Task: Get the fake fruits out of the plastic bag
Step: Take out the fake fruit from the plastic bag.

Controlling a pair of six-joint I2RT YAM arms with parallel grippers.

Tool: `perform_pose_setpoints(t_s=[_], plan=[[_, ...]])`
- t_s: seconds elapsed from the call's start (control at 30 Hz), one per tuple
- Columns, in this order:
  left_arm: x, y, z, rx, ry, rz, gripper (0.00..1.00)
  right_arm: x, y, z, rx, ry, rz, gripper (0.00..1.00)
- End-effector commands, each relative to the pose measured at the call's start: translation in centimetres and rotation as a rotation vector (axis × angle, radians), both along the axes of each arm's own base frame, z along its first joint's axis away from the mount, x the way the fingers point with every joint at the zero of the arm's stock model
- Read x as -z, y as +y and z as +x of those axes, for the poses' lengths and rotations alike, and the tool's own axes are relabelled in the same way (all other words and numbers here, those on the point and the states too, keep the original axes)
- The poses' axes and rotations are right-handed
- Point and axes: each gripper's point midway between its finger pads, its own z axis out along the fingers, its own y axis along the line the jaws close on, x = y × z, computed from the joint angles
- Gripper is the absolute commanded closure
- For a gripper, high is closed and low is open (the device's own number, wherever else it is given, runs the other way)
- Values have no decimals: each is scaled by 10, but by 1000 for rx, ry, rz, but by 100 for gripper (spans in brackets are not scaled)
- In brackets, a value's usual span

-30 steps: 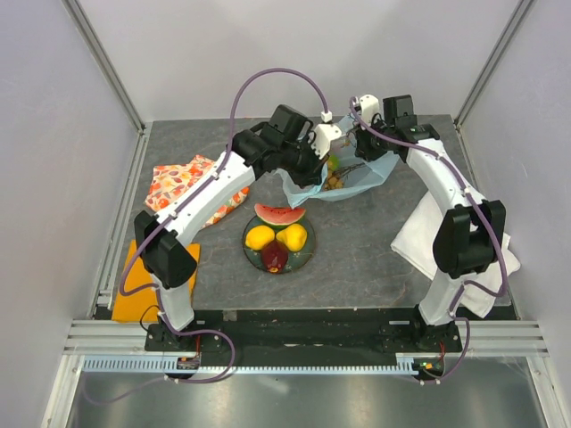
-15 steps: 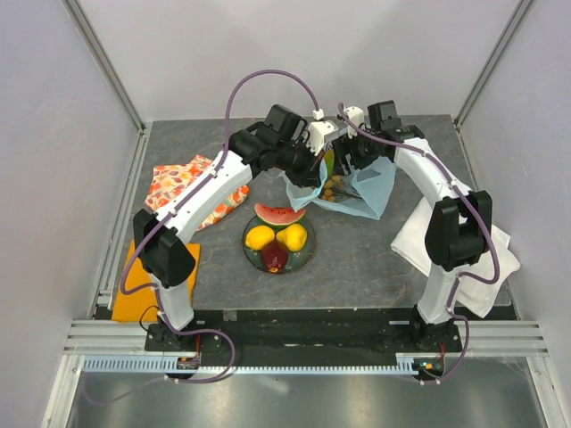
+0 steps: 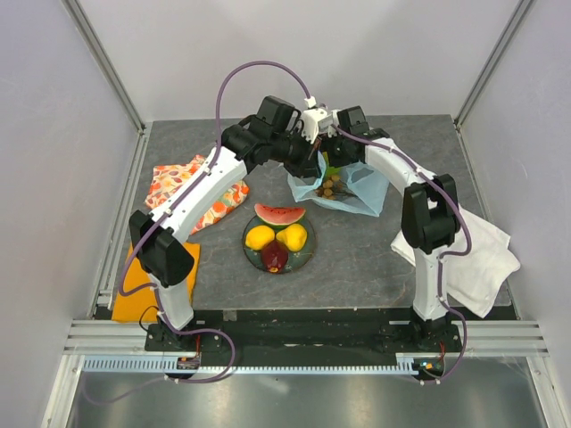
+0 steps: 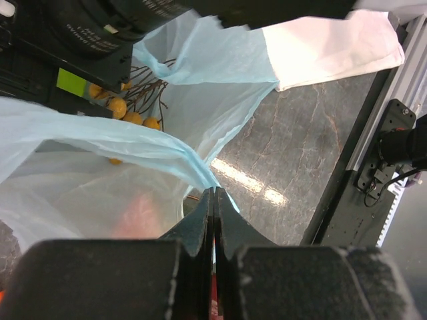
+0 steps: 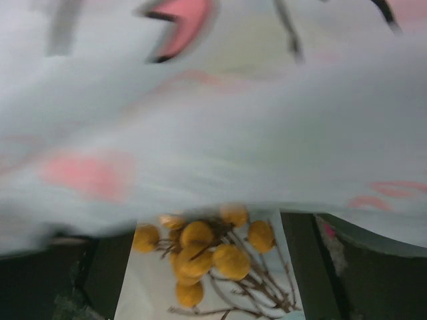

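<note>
The light-blue plastic bag (image 3: pixel 355 185) lies behind the dark plate (image 3: pixel 307 254). My left gripper (image 3: pixel 312 159) is shut on the bag's rim (image 4: pixel 190 160) and holds the mouth up. My right gripper (image 3: pixel 333 157) sits at the bag's mouth, open. In the right wrist view its dark fingers (image 5: pixel 100 267) stand wide apart with the brownish grape bunch (image 5: pixel 207 257) lying between them, untouched, and blurred bag film (image 5: pixel 213 133) across the top. The bunch (image 4: pixel 130 113) also shows inside the bag in the left wrist view. On the plate rest a watermelon slice (image 3: pixel 279 214), two lemons (image 3: pixel 260 236) and a dark red fruit (image 3: pixel 276 257).
An orange-floral cloth (image 3: pixel 183 189) lies at the left, with an orange pad (image 3: pixel 134 276) nearer the front left edge. A white cloth (image 3: pixel 473 254) is spread at the right, under the right arm. Metal frame rails border the table.
The right gripper has opened and swung left to the bag's mouth, over the grape bunch. The left arm has shifted slightly left, still pinching the bag's rim.
</note>
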Motion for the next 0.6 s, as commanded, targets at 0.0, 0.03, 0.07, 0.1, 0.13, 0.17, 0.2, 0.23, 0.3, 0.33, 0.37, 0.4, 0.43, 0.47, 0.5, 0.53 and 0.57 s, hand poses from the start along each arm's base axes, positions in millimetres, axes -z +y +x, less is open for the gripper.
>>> perform_pose_setpoints(t_s=[0.0, 0.03, 0.07, 0.1, 0.13, 0.17, 0.2, 0.23, 0.3, 0.33, 0.37, 0.4, 0.43, 0.47, 0.5, 0.53, 0.57], plan=[[-32, -2, -8, 12, -32, -80, 99, -3, -10, 32, 192, -31, 10, 2], [-32, -1, -7, 12, -31, -81, 99, 0, -12, 34, 205, -32, 1, 2], [-32, -1, -8, 14, -32, -81, 98, 0, -11, 38, 211, -35, 7, 2], [-30, -1, -8, 15, -26, -79, 98, 8, -10, 38, 207, -20, 7, 2], [-30, -1, -8, 16, -24, -78, 98, 11, -7, 39, 205, -11, 20, 2], [-29, -1, -9, 19, -23, -78, 99, 14, -4, 41, 208, -8, 25, 2], [-29, -2, -9, 21, -20, -79, 99, 25, -5, 42, 217, 10, 23, 2], [-29, -2, -10, 21, -18, -81, 98, 29, -5, 45, 236, 14, 28, 2], [-25, -1, -12, 25, -8, -76, 99, 43, -5, 49, 261, 25, 17, 2], [-25, 0, -13, 25, -7, -76, 98, 45, -4, 51, 263, 26, 19, 2], [-24, 0, -13, 24, -4, -75, 98, 47, -4, 54, 263, 24, 15, 2], [-23, 0, -14, 24, -1, -73, 98, 54, -6, 55, 269, 29, 2, 2], [-20, 0, -15, 25, 5, -69, 98, 57, -7, 55, 276, 29, -8, 2], [-20, 1, -15, 24, 4, -70, 98, 59, -10, 56, 283, 25, -22, 2], [-20, 1, -15, 22, 4, -69, 98, 61, -16, 57, 305, 21, -48, 2], [-19, 1, -15, 23, 4, -67, 98, 63, -19, 57, 312, 20, -62, 2], [-19, 1, -13, 20, 0, -65, 98, 64, -21, 55, 307, 20, -76, 3]])
